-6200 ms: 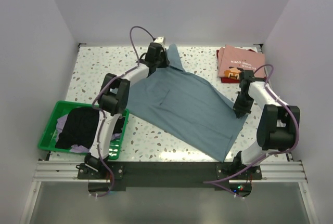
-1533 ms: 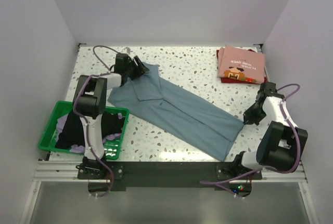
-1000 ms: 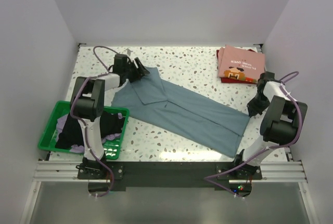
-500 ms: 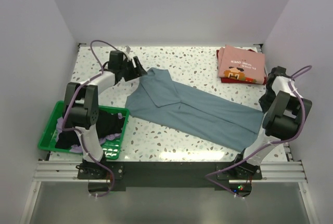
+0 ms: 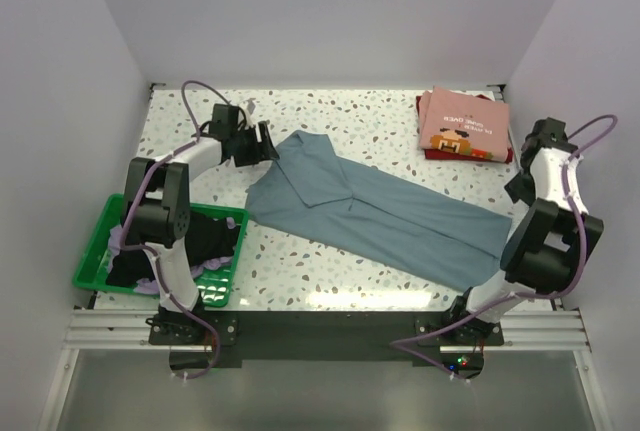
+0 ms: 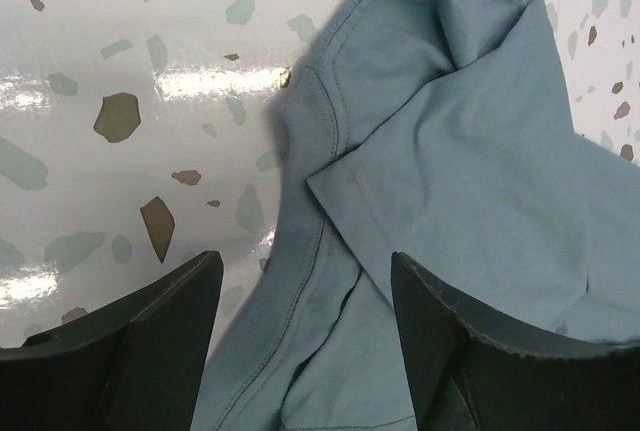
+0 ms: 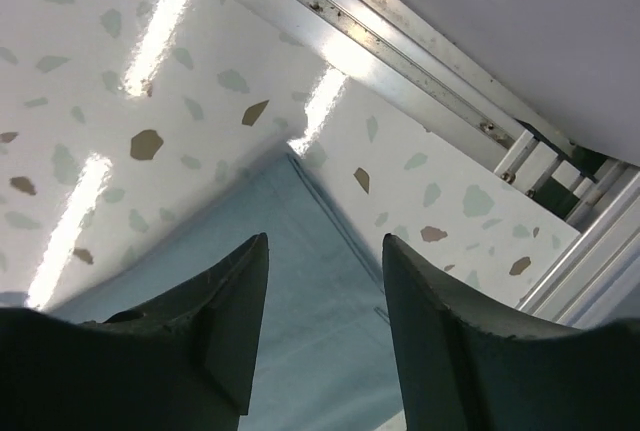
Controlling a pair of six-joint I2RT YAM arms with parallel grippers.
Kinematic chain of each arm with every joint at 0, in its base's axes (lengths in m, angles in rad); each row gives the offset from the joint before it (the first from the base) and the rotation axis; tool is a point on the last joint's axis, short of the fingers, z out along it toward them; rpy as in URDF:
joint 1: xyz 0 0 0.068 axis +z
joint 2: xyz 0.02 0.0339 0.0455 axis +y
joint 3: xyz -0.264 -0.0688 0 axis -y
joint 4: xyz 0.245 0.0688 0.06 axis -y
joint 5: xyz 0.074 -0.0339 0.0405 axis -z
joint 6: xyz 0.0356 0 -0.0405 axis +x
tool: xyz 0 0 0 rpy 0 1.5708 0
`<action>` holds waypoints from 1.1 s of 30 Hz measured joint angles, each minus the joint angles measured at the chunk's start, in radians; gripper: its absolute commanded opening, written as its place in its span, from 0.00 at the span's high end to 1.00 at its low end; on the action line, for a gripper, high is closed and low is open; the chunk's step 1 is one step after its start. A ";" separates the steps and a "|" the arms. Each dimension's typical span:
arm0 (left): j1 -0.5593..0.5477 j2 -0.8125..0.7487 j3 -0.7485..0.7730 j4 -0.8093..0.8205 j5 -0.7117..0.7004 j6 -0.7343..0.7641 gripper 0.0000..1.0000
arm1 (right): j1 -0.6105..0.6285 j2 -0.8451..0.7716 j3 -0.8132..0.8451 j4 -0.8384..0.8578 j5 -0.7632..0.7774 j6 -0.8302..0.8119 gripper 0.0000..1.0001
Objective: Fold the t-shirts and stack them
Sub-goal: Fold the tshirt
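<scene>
My left claw (image 6: 305,271) hangs open over the collar end of the grey-blue t-shirt (image 5: 385,213), and my right claw (image 7: 325,246) is open above its hem corner. The shirt lies flat on the counter (image 5: 370,116), long axis diagonal: collar far-left, hem near-right.

The left arm (image 5: 200,151) reaches far forward along the left side, and the left gripper (image 6: 305,266) points right with jaws spread wide, holding nothing. The right arm (image 5: 553,176) stands folded at the right edge; the right gripper (image 7: 325,246) angles down, jaws parted, also empty.
</scene>
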 measured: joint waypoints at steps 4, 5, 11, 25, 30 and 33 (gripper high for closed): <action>0.000 0.000 0.000 -0.014 0.000 0.007 0.27 | 0.058 -0.139 -0.011 -0.019 -0.016 -0.002 0.46; 0.000 0.000 0.000 -0.015 0.000 0.007 0.27 | 0.105 -0.172 -0.016 -0.021 -0.021 0.005 0.47; 0.000 0.000 0.000 -0.016 0.000 0.012 0.27 | 0.607 -0.205 -0.035 0.039 -0.107 0.117 0.50; 0.029 -0.118 -0.077 -0.008 0.003 0.014 0.25 | 1.326 0.374 0.375 0.158 -0.263 0.221 0.56; 0.041 -0.149 -0.117 -0.005 0.020 0.015 0.25 | 1.324 0.441 0.434 0.161 -0.224 0.217 0.58; 0.041 -0.150 -0.133 0.002 0.033 0.014 0.25 | 1.313 0.480 0.489 0.142 -0.178 0.217 0.58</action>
